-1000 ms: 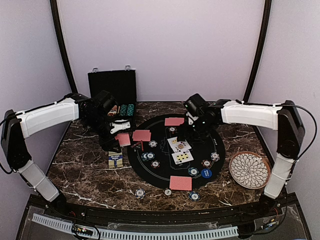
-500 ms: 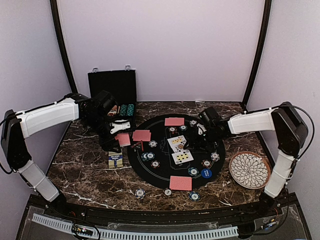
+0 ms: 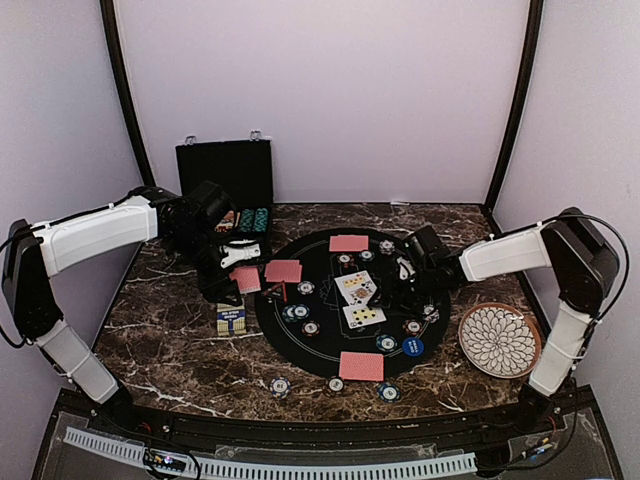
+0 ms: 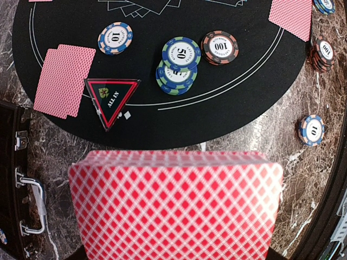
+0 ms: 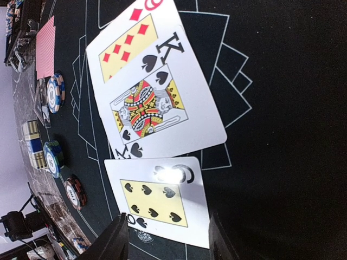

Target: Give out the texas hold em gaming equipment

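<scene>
My left end effector [image 3: 236,268] is clamped on a deck of red-backed playing cards [image 4: 176,208], held just off the left rim of the round black mat [image 3: 330,345], above the marble worktop [image 3: 180,350] and beside the open black case [image 3: 225,175]. Past the deck, on the mat, I see the red triangle token [image 4: 111,100] just beside a face-down pair of cards [image 4: 62,78], then a short stack of chips topped by a 50 chip [image 4: 180,54], with a 10 chip [image 4: 115,38] to one side and a 100 chip [image 4: 219,47] to the other. My right end effector [image 5: 167,216] hangs low over the middle of the mat with its fingers apart and gripping nothing; a face-up spade number card [image 5: 157,203] lies flat on the mat between them. Next to it the king of spades [image 5: 149,111] overlaps a diamond card [image 5: 124,46]. The blue marker disc [image 3: 412,347] sits near the mat's right edge, and the white patterned plate [image 3: 498,340] is on the worktop further right.
</scene>
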